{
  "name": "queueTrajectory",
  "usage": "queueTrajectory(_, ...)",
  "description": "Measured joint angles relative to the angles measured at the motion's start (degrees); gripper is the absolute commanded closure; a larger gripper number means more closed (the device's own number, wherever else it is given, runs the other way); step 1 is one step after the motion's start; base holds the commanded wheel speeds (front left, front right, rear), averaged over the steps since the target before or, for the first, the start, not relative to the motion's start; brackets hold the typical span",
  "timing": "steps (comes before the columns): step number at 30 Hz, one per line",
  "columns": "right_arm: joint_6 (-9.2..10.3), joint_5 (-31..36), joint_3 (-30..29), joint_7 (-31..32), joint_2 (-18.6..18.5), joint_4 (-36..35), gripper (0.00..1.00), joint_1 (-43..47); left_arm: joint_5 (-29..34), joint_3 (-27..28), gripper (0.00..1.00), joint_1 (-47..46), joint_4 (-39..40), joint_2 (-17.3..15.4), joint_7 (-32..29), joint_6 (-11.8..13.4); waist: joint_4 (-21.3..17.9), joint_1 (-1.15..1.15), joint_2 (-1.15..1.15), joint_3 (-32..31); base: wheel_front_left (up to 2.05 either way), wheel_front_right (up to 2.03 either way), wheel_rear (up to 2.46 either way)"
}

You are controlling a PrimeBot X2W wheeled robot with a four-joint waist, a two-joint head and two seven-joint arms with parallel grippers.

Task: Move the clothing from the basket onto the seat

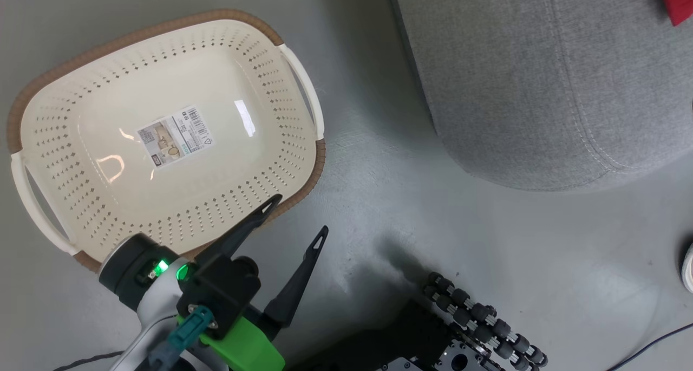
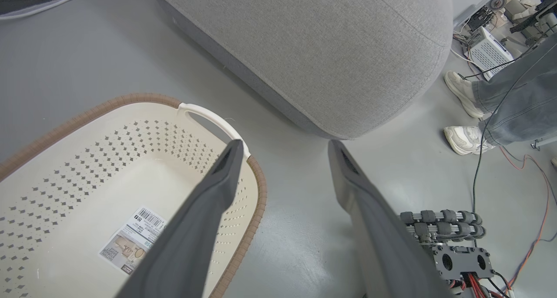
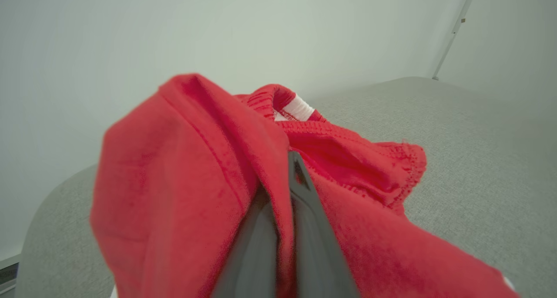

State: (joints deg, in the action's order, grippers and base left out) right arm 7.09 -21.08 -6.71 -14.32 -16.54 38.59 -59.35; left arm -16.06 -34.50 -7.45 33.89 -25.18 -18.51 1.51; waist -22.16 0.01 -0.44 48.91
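Right wrist view: right fingers (image 3: 314, 232) pinch the clothing (image 3: 182, 167) over the seat (image 3: 470, 159); left wrist view: left fingers (image 1: 299, 274) spread by basket (image 1: 260, 70).

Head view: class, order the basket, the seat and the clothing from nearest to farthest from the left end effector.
1. basket, left, at the left end effector fingertip.
2. seat, upper right.
3. clothing, top right corner.

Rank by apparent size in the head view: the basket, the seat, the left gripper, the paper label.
1. basket and seat: about alike; the frame cuts the seat, so unranked.
2. left gripper
3. paper label
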Motion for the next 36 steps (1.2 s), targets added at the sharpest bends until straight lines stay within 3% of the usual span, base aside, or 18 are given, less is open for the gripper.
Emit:
queueTrajectory(1,0.0,0.04,0.23,-0.02,0.11,0.42,0.0,-0.35,-0.2,0.11,0.0,-0.04,-0.02,0.01,0.34,0.0,-0.24,0.0,0.0,-0.1,0.0,0.0,0.0)
queueTrajectory(11,-0.21,3.16,4.87,-0.1,2.01,2.92,0.0,0.67,-2.08,2.03,0.0,-0.63,-2.22,1.07,3.99,-0.27,-1.71,0.0,0.0,-3.69,0.0,0.0,0.0)
queueTrajectory(14,-2.05,5.16,7.06,-0.11,1.64,2.85,0.0,5.14,-4.7,3.19,0.0,-0.79,-3.85,2.12,5.8,-0.47,-2.28,-0.01,0.0,-6.26,0.0,0.0,0.0)
queueTrajectory(19,-3.55,7.48,8.72,-0.11,0.73,0.44,0.0,11.6,-7.04,4.33,0.0,-0.74,-5.65,3.15,8.96,-0.58,-3.0,-0.01,0.0,-9.9,0.0,0.0,0.0)
queueTrajectory(27,-3.55,9.55,9.9,-0.11,0.78,-4.99,0.0,20.52,-8.46,6.62,0.0,-0.7,-9.33,3.74,13.12,-0.75,-3.92,-0.01,0.0,-16.18,0.0,0.0,0.0)
queueTrajectory(36,-5.05,9.82,11.51,-0.11,4.35,-10.51,0.0,32.35,-11.38,5.79,0.0,0.38,-14.9,8.03,17.9,-1.08,-2.73,-0.01,0.0,-23.32,0.0,0.0,0.0)
